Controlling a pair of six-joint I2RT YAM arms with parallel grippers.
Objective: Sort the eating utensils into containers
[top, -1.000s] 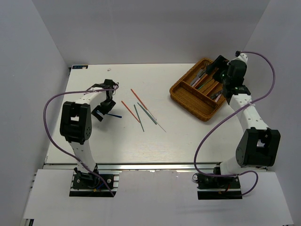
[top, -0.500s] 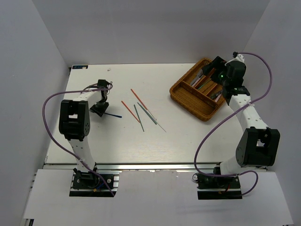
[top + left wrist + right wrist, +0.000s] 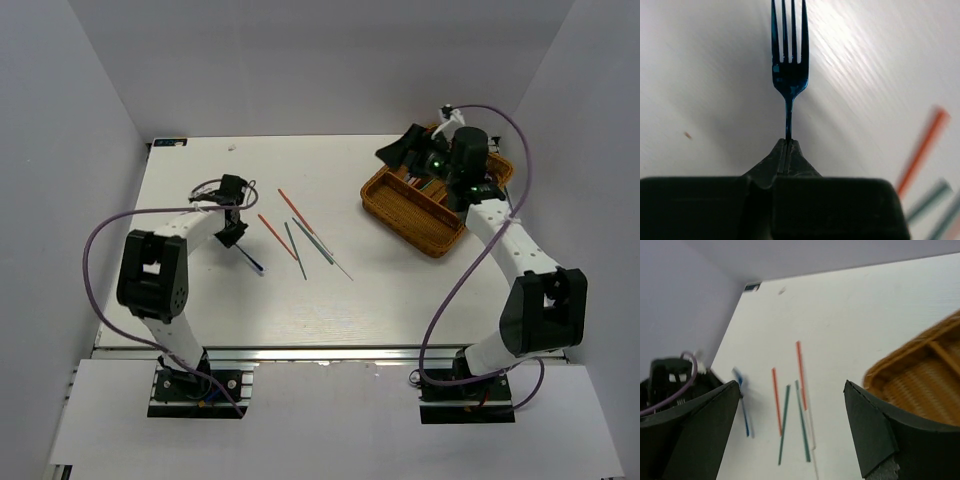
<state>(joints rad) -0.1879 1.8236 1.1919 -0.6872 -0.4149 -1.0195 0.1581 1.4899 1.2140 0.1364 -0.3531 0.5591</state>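
My left gripper point(image 3: 234, 234) is shut on the thin handle of a blue iridescent fork point(image 3: 789, 75), which sticks out straight past the fingertips point(image 3: 782, 150) just over the white table. From above, the fork's tines point toward the far left. Two red and two green chopsticks point(image 3: 300, 238) lie loose to its right, and they also show between my right fingers as chopsticks point(image 3: 785, 420). My right gripper point(image 3: 405, 150) hangs open and empty above the far left end of the brown wicker tray point(image 3: 400, 215); the arm hides much of the tray's contents.
The wicker tray's corner point(image 3: 920, 370) fills the right side of the right wrist view. White walls enclose the table at the back and on both sides. A small speck point(image 3: 232, 147) lies near the far edge.
My left gripper closed on the fork's handle and shifted right, and the fork's tines now point toward the far left. The right arm swung left over the tray, still open.
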